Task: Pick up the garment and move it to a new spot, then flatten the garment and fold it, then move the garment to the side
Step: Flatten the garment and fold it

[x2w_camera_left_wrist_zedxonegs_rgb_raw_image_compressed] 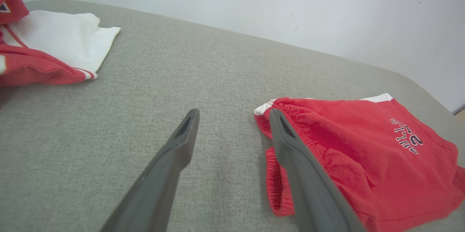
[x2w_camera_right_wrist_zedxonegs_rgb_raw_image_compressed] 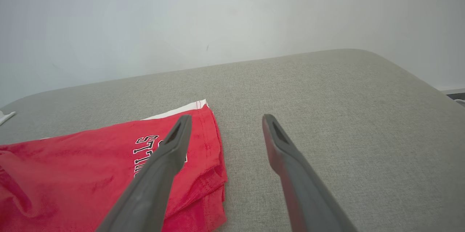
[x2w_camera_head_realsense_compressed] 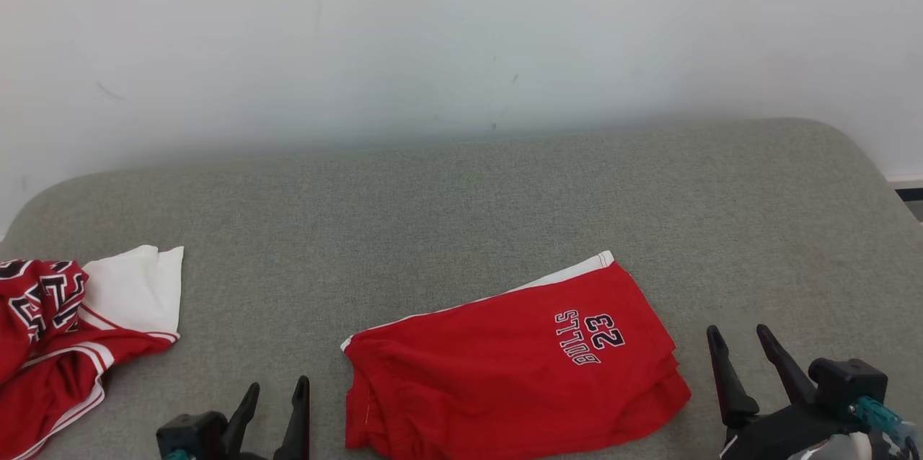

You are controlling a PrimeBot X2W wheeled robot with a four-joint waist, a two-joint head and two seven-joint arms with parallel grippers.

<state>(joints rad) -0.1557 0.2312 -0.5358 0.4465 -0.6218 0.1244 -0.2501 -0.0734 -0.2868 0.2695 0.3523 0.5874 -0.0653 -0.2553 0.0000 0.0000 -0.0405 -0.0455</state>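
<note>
Shorts (x2w_camera_head_realsense_compressed: 505, 366), red and folded, lie on the grey cushion (x2w_camera_head_realsense_compressed: 461, 200) in my head view, my left gripper (x2w_camera_head_realsense_compressed: 277, 386) just left of them, my right gripper (x2w_camera_head_realsense_compressed: 738, 334) just right, both with fingers apart. Left wrist view: one finger overlaps the shorts' waistband. Right wrist view: one finger overlaps their hem.

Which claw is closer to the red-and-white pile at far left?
Left. The left claw is just right of the pile, apart from it; the right claw is across the folded red shorts, on their far side.
</note>
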